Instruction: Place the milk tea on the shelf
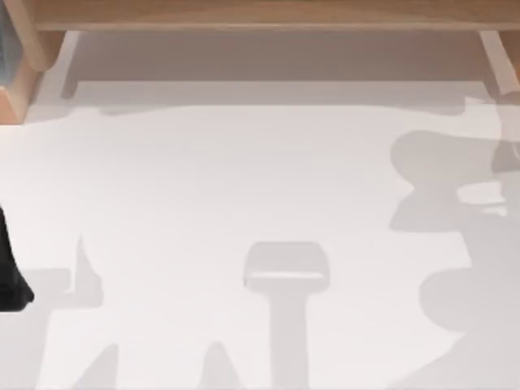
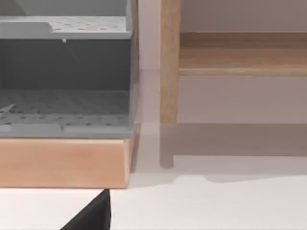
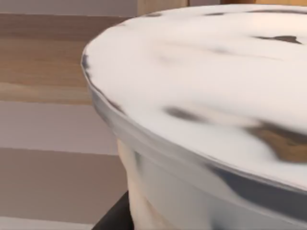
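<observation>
Your right wrist view has the milk tea (image 3: 206, 110) right up close — shelf (image 3: 53, 52) plank behind it — finger state can't tell; left arm parked at table's left edge.

The left arm (image 1: 10, 268) sits low at the table's left edge. A dark finger (image 3: 115, 215) of the right gripper presses against what it carries.

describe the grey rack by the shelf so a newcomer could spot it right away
Start from the shelf, the wide light-brown plank along the table's far edge. Just beyond its left wooden post stands the grey rack on a light wooden base. Its grey perforated tiers set it apart from the plain wood beside it.
</observation>
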`<control>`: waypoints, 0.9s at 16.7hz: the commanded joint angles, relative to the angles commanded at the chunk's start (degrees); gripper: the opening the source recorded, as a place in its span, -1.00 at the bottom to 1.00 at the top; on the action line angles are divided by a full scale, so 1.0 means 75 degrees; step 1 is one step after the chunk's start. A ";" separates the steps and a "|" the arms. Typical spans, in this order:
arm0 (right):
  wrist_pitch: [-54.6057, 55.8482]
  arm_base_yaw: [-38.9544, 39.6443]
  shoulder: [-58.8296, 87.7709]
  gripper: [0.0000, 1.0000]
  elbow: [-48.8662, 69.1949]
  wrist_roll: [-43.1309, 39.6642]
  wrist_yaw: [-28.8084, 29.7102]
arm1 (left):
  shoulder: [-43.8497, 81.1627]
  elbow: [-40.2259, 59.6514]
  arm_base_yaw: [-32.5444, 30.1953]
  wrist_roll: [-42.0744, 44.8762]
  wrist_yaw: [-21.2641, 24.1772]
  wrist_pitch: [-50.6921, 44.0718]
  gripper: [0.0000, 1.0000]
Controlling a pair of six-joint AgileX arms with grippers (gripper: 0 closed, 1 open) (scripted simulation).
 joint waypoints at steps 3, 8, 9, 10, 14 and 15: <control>-0.0923 0.1307 -0.0383 -1.00 0.0413 0.0196 0.0570 | 0.0000 0.0000 0.0000 0.0000 0.0000 0.0000 1.00; -0.3054 0.3503 -0.0642 -1.00 0.1571 0.0464 0.1938 | 0.0000 0.0000 0.0000 0.0000 0.0000 0.0000 1.00; -0.3504 0.3883 -0.0656 -1.00 0.1872 0.0511 0.2250 | 0.0000 0.0000 0.0000 0.0000 0.0000 0.0000 1.00; -0.3947 0.4232 -0.0672 -1.00 0.2192 0.0554 0.2565 | 0.0000 0.0000 0.0000 0.0000 0.0000 0.0000 1.00; -0.5567 0.5243 -0.0716 -1.00 0.3580 0.0658 0.3841 | 0.0000 0.0000 0.0000 0.0000 0.0000 0.0000 1.00; -0.5910 0.5386 -0.0710 -1.00 0.3936 0.0666 0.4153 | 0.0000 0.0000 0.0000 0.0000 0.0000 0.0000 1.00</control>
